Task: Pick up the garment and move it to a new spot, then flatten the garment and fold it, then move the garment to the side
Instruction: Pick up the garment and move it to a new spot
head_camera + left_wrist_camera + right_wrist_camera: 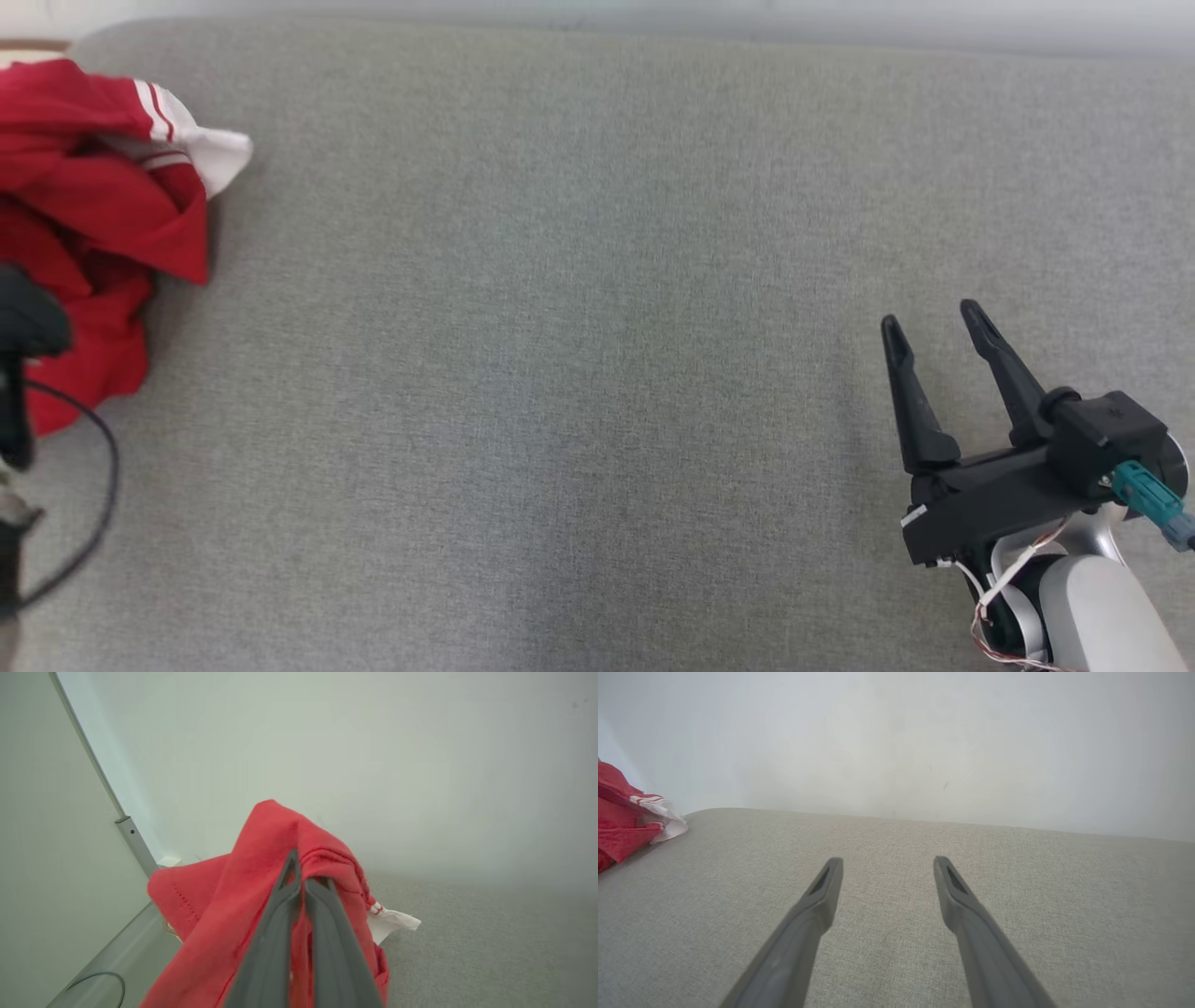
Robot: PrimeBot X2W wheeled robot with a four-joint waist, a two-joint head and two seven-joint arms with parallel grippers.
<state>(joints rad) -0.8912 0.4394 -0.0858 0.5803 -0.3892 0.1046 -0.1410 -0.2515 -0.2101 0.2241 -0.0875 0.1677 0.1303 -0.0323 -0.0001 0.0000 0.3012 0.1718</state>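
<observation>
A crumpled red garment (89, 233) with a white, red-striped cuff lies bunched at the far left of the grey surface. In the left wrist view my left gripper (303, 877) is shut on a raised fold of that garment (261, 877), the red cloth draping down both sides of the fingers. The garment (621, 812) also shows at the left edge of the right wrist view. My right gripper (934, 322) hovers open at the lower right, far from the cloth, nothing between its fingers; the same gripper (887, 863) shows open in its own wrist view.
The grey fabric surface (579, 373) spreads wide between the garment and my right gripper. A pale wall (896, 742) backs it. A black cable (93, 504) loops at the lower left beside a dark part of my left arm (23, 327). A metal rail (135, 842) runs along the left edge.
</observation>
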